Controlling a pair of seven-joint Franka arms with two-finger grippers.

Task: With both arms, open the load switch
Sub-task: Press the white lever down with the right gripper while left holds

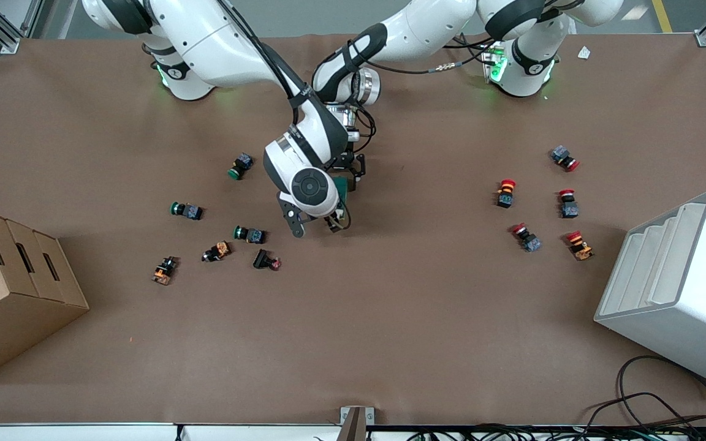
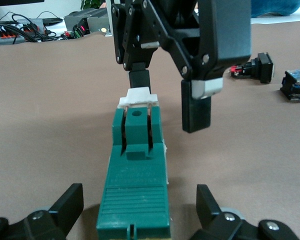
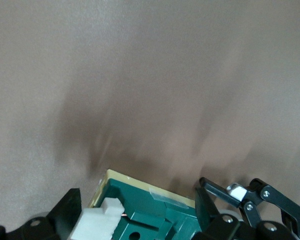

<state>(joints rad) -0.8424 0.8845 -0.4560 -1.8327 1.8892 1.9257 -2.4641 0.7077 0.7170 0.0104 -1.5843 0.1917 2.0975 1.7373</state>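
The load switch (image 1: pixel 345 187) lies mid-table, a dark-green block (image 2: pixel 135 185) with a white lever (image 2: pixel 138 97) at one end. My left gripper (image 2: pixel 140 207) is open. Its fingers (image 2: pixel 72 205) stand either side of the block's plain end, with a gap on each side. My right gripper (image 3: pixel 137 210) is also open, hanging over the lever end (image 3: pixel 97 225). In the left wrist view one right finger (image 2: pixel 140 80) sits just above the white lever, and the other (image 2: pixel 196 112) hangs beside the block. In the front view the right arm's wrist (image 1: pixel 310 190) hides most of the switch.
Green-capped push buttons (image 1: pixel 186 210) lie scattered toward the right arm's end, red-capped ones (image 1: pixel 506 193) toward the left arm's end. A cardboard box (image 1: pixel 10 282) and a white bin (image 1: pixel 678 288) stand at the table's two ends. Cables (image 1: pixel 653 398) trail near the front edge.
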